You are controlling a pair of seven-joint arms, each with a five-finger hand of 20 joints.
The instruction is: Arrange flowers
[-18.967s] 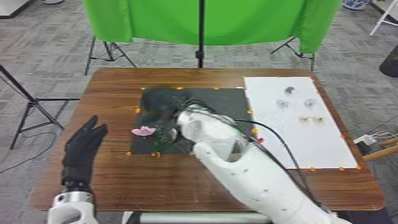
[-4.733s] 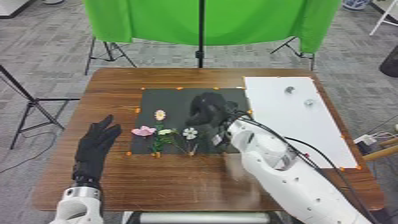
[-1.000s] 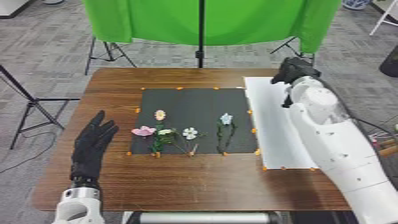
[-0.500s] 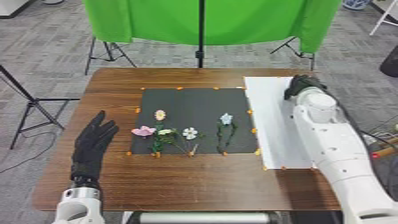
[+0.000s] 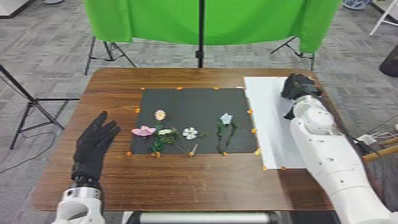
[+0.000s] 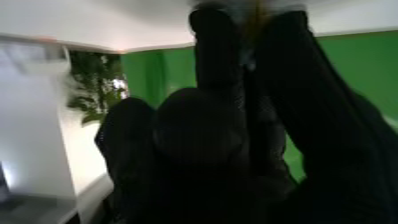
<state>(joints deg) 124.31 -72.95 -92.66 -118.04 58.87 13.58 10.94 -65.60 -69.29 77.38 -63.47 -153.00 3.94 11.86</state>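
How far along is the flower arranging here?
Apparently well along: the black mat holds a pink flower, a peach one, a small pale one, a white one and a blue one. The right hand is over the white sheet; whether it holds a flower, or any remains beneath, I can't tell.

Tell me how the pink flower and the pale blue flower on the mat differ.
The pink flower is near the left edge of the dark mat; the pale blue flower is toward its right. The pink flower sits close beside a cream bloom; the pale blue flower lies apart. Both lie on the mat.
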